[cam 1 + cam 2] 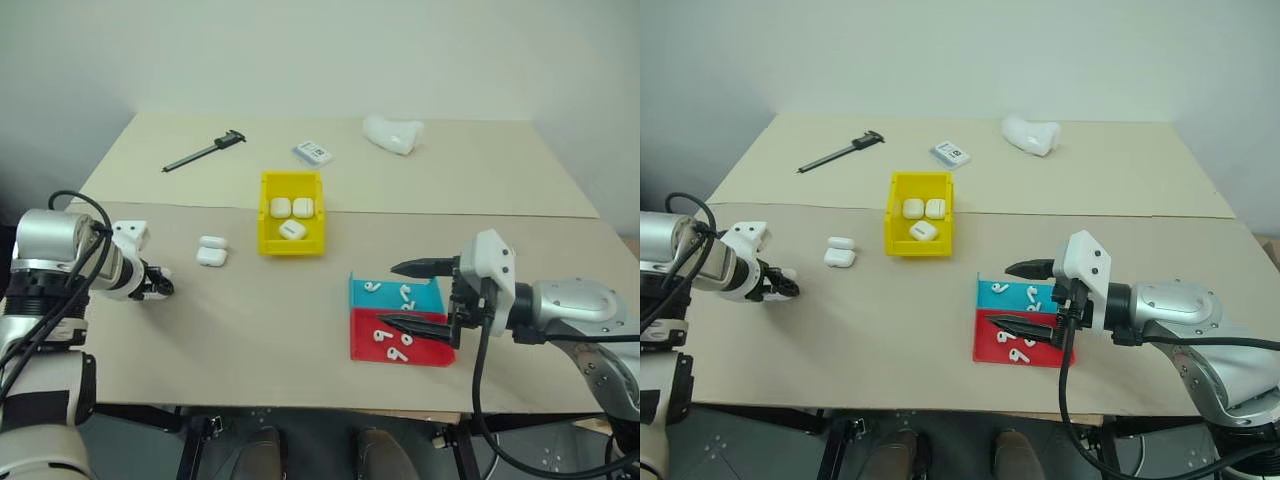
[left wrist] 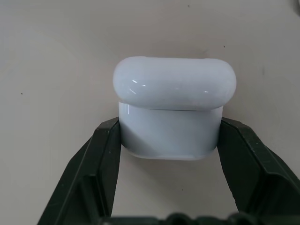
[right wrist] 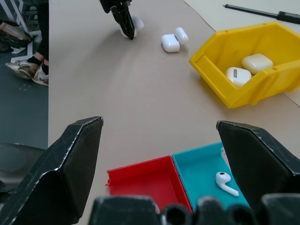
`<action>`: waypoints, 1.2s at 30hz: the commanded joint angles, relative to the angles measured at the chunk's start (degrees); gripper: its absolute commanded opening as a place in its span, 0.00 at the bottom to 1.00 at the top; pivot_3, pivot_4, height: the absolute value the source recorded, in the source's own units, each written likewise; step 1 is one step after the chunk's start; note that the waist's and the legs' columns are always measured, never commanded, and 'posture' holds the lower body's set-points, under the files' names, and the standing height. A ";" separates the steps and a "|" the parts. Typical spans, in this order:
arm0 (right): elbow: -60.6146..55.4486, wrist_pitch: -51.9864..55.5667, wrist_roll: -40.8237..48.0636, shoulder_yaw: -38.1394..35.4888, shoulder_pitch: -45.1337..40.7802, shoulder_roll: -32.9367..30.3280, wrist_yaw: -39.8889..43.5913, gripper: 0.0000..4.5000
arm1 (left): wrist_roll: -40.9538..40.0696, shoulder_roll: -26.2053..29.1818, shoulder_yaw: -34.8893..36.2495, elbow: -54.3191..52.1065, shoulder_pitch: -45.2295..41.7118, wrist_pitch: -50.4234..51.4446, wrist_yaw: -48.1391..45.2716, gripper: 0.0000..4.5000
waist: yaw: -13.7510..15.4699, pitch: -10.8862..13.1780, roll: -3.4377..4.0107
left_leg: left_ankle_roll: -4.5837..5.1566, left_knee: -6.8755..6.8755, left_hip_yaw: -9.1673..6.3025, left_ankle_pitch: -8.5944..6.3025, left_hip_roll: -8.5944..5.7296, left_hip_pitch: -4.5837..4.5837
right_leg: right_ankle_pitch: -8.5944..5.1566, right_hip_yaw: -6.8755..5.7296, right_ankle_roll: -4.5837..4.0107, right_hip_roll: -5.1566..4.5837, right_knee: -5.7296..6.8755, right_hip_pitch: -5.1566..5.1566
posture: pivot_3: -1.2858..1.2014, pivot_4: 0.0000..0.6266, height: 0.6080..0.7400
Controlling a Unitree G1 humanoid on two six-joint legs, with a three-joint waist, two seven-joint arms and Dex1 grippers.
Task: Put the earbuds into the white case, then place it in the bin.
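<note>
Table (image 1: 300, 330): bin (image 1: 292, 243) upper centre of the head view, three closed cases already inside, so earlier rounds look done. Blue tray (image 1: 428, 297) and red tray (image 1: 432, 352) lower right, earbuds (image 1: 388, 337) loose in both, none loaded for this round as far as I can see

Right gripper (image 1: 416, 297) hangs over the trays, jaws spread wide, nothing between them

Left gripper (image 1: 158, 285) at the left edge, fingers (image 2: 103, 154) pressed onto the sides of a case (image 2: 174, 108), pinching its lower body; wrist view shows the case on the table, lid open. One more case sits just left of the bin

My read: case just grabbed. Left to do: fetch buds from trays, seat them, close, drop case in bin. So roughly the first step of this cycle
</note>
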 commanded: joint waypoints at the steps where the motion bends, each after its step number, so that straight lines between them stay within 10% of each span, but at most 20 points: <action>1: -1.35 -0.78 0.28 -2.10 0.00 -0.50 -0.21 1.00 | 1.89 1.18 6.81 -6.05 2.38 -2.76 0.37 0.62 | -0.16 0.00 -0.01 | 0.00 0.00 -0.02 0.00 0.01 0.00 | 0.00 0.01 0.00 0.00 0.01 -0.01 | 0.52 0.24 1.00; 12: -0.61 0.64 -5.72 -0.06 -2.69 -4.31 -1.90 1.00 | -5.27 -15.97 28.54 -34.12 20.48 -51.10 -10.50 0.62 | 0.43 -0.07 -0.01 | -0.01 0.00 -0.02 0.00 0.00 0.05 | 0.02 0.03 -0.02 -0.14 -0.01 0.08 | 0.52 0.24 1.00; 20: -3.86 6.61 -9.59 9.14 -8.38 -12.36 1.99 1.00 | -14.33 -17.75 18.44 -33.26 17.99 -62.87 -40.35 0.62 | 0.03 -0.08 -0.02 | -0.01 0.00 0.06 0.01 0.01 0.04 | 0.01 0.01 -0.02 -0.04 -0.04 0.08 | 0.52 0.24 1.00; 26: -7.46 17.64 -8.59 14.62 -13.55 -12.69 -0.66 0.57 | -18.74 -18.41 12.97 -33.94 18.04 -65.59 -52.70 0.62 | -0.79 -0.08 -0.02 | 0.00 0.01 -0.06 0.00 0.07 0.05 | 0.00 0.02 -0.02 0.01 -0.03 0.07 | 0.52 0.24 1.00; 28: -7.85 18.68 -9.53 16.01 -14.37 -13.16 -0.56 0.57 | -19.37 -18.01 11.56 -34.69 18.99 -65.92 -55.79 0.62 | -1.12 -0.08 -0.02 | 0.00 0.01 -0.14 0.00 0.07 0.05 | 0.00 0.03 -0.02 0.01 -0.02 0.08 | 0.52 0.24 1.00; 36: -2.06 -1.94 -27.34 28.39 -16.55 -19.33 11.58 0.57 | -20.70 -18.33 8.52 -36.97 20.84 -65.89 -58.78 0.62 | -1.29 -0.08 -0.01 | 0.02 0.02 -0.17 -0.01 0.06 0.07 | -0.02 0.02 0.03 0.00 -0.05 0.09 | 0.52 0.24 1.00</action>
